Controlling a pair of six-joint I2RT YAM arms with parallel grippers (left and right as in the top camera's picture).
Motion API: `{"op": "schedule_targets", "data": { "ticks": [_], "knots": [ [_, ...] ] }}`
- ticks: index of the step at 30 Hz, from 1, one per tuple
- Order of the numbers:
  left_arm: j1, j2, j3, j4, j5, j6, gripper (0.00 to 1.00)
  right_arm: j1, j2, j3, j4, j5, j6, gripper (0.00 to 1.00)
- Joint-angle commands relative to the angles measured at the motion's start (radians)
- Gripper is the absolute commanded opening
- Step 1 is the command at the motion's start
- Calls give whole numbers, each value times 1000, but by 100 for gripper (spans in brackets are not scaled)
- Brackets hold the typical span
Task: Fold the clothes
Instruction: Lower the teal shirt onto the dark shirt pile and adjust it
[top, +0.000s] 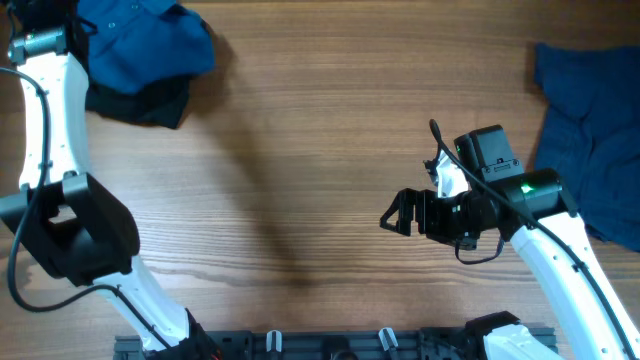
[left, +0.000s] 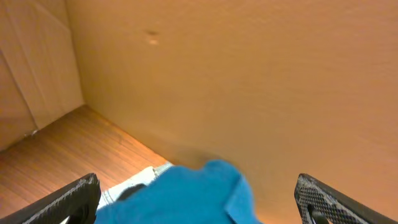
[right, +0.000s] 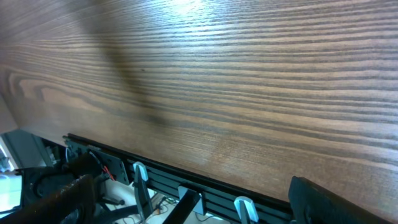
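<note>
A folded blue garment (top: 140, 40) lies on a dark garment (top: 145, 100) at the table's far left corner. In the left wrist view the blue cloth (left: 180, 196) sits between the wide-open fingers of my left gripper (left: 199, 186), which do not close on it. A white label (left: 134, 183) shows beside it. A second, crumpled blue garment (top: 590, 130) lies at the far right. My right gripper (top: 395, 212) is open and empty above bare wood at mid-table, well left of that garment. It also shows in the right wrist view (right: 199, 196).
The wooden table (top: 320, 130) runs between the two piles. A black rail with white clips (right: 186, 190) lines the front edge. A tan wall (left: 249, 74) stands right behind the left pile.
</note>
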Motion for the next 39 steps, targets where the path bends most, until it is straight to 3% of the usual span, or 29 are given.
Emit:
{"op": "schedule_targets", "data": {
  "ticks": [1, 14, 28, 39],
  "knots": [
    [-46, 62, -16, -54, -13, -36, 100, -1, -13, 6, 3, 18, -37, 100],
    [-90, 384, -25, -54, -21, -70, 100, -1, -13, 6, 1, 29, -43, 100],
    [-43, 129, -24, 105, -24, -69, 100, -1, -13, 6, 2, 29, -45, 100],
    [6, 290, -24, 134, -24, -58, 100, -1, -13, 6, 26, 29, -34, 100]
  ]
}}
